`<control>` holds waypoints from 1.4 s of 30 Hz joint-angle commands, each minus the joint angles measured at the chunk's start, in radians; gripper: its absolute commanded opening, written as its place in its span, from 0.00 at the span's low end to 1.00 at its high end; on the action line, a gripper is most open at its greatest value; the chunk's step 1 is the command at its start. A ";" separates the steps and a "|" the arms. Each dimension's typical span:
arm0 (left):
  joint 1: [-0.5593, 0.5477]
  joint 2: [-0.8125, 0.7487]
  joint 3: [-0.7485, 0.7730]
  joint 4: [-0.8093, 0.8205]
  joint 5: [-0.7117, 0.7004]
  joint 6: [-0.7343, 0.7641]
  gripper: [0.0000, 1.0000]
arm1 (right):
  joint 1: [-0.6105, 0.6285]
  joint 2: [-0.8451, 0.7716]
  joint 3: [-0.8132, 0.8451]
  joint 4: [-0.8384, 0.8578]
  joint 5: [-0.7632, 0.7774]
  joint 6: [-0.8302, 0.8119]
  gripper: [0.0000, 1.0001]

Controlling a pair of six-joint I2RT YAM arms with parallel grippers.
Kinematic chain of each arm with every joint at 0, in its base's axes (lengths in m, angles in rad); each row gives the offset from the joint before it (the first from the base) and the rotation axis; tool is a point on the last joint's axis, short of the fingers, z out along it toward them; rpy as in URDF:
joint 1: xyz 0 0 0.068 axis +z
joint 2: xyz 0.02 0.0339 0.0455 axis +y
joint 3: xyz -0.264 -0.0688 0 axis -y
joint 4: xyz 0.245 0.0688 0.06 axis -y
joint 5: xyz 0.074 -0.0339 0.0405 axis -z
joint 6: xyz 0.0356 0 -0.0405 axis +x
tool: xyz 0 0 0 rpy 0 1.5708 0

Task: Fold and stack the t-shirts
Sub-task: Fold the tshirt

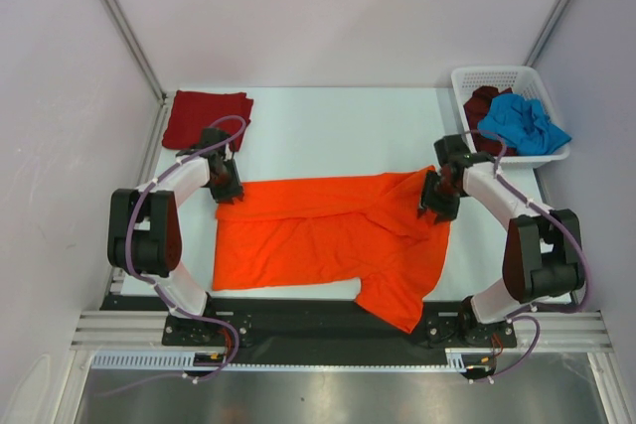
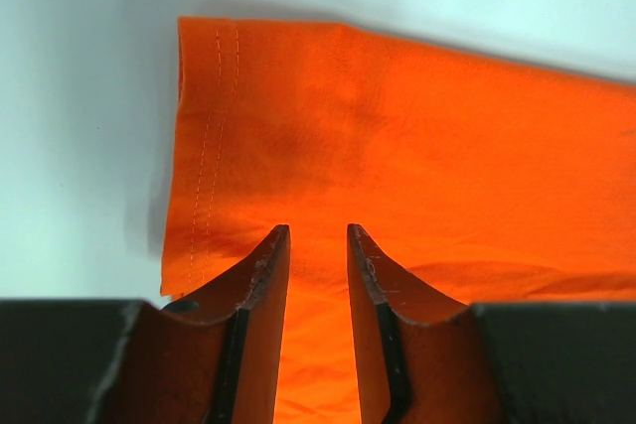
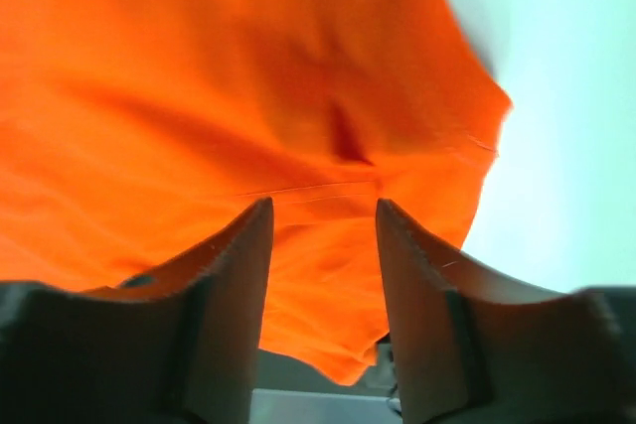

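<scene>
Orange t-shirt (image 1: 318, 235) lies spread on the counter (image 1: 338, 126), partly folded. The left end effector (image 2: 318, 230) stands narrow over its hem and the right end effector (image 3: 323, 204) wide; neither pinches cloth. The next fold probably needs a hold on an edge. The white basket (image 1: 467, 74) holds the blue t-shirt (image 1: 522, 124) and a dark maroon one (image 1: 482, 104).

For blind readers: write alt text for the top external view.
An orange t-shirt lies spread, left end effector and right end effector at its far corners. A dark red t-shirt sits far-left; a far-right basket holds a blue t-shirt and a maroon t-shirt.
</scene>
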 commanded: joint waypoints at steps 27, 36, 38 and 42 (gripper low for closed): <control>-0.007 -0.091 0.001 -0.006 -0.002 0.029 0.35 | 0.455 0.362 0.285 0.020 0.268 -0.174 0.53; -0.005 -0.083 0.003 -0.003 -0.002 0.032 0.35 | 0.463 0.347 0.259 0.037 0.309 -0.177 0.12; -0.007 -0.083 0.003 -0.004 -0.002 0.034 0.35 | 0.463 0.331 0.268 0.032 0.303 -0.174 0.00; -0.007 -0.082 -0.002 -0.003 -0.002 0.032 0.35 | 0.443 0.317 0.305 0.011 0.241 -0.168 0.00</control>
